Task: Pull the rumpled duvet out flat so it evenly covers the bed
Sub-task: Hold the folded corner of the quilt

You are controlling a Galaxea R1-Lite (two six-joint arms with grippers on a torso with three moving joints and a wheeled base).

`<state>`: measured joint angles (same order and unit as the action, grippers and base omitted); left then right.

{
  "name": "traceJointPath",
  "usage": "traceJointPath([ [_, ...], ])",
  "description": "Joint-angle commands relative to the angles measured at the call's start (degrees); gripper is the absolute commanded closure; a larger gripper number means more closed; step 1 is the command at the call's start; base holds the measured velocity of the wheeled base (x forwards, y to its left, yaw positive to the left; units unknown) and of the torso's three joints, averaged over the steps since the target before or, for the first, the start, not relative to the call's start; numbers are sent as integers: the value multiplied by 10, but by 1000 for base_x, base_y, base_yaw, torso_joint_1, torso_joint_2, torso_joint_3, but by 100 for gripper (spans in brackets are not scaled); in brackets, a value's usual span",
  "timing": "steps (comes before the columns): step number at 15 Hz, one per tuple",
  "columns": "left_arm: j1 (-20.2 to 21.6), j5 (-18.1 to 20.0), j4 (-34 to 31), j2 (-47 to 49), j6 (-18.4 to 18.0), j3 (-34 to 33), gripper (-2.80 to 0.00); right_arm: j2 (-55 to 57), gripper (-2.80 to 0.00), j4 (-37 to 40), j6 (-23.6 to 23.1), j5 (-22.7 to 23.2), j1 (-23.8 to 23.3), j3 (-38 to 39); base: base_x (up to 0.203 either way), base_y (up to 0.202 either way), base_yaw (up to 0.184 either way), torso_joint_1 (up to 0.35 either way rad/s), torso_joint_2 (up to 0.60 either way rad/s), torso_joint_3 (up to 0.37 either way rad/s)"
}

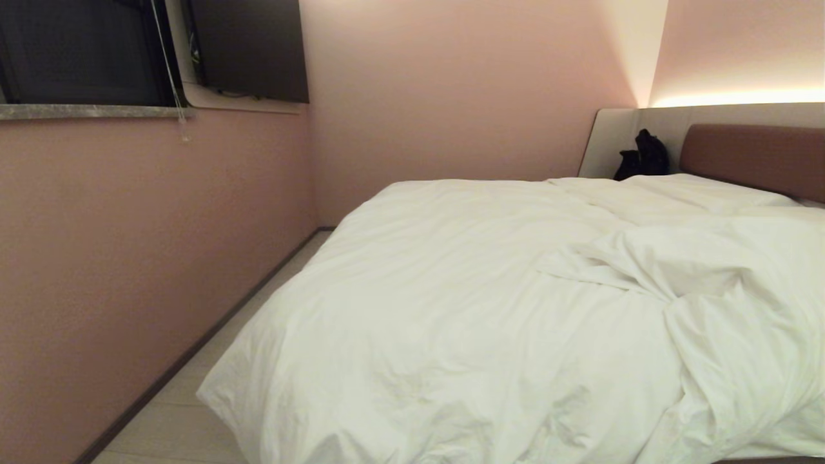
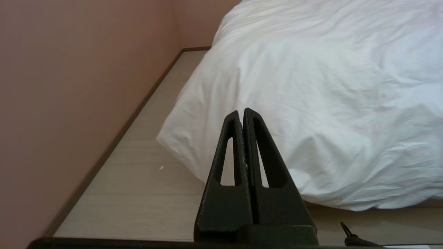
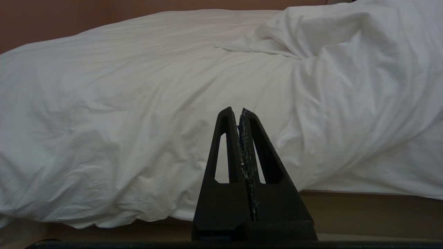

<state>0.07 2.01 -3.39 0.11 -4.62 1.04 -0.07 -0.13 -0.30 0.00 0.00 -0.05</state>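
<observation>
The duvet lay over the bed but had not been pulled flat, and nothing of the job looked begun. It covered most of the mattress, running from the foot at about eight o'clock in the head view up toward the headboard at two o'clock. The half toward nine o'clock sat fairly smooth, with only shallow creases and a puffy lower corner hanging over the edge toward the floor. The half toward three o'clock was bunched — a thick fold was thrown back on itself near the middle, with deep ridges running down to the near side. That heap was, by my reading, what remained to be drawn out and levelled, after which the overhang on both sides would want evening.

The cover itself was white, soft and thick, finely wrinkled all over.

The left gripper was pressed closed and empty, poised short of the hanging corner at the foot, not touching the cloth. The right gripper was likewise closed on nothing, facing the near edge below the bunched part, clear of it.

Further out, a dark bag sat at one o'clock beside the headboard, and a pink wall ran along nine o'clock.
</observation>
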Motion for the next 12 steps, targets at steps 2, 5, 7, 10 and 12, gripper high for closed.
traceJointPath([
  [2,0,0,0,0,0,0,0,1,0,0,0,0,0,0,0,-194,-1,3,5,4],
  [5,0,0,0,0,0,0,0,1,0,0,0,0,0,0,0,-194,0,4,2,2],
  [7,0,0,0,0,0,0,0,1,0,0,0,1,0,0,0,-193,-1,-1,1,6],
  [10,0,0,0,0,0,0,0,1,0,0,0,0,0,0,0,-193,0,1,5,5],
  [12,0,0,0,0,0,0,0,1,0,0,0,1,0,0,0,-195,1,3,4,4],
])
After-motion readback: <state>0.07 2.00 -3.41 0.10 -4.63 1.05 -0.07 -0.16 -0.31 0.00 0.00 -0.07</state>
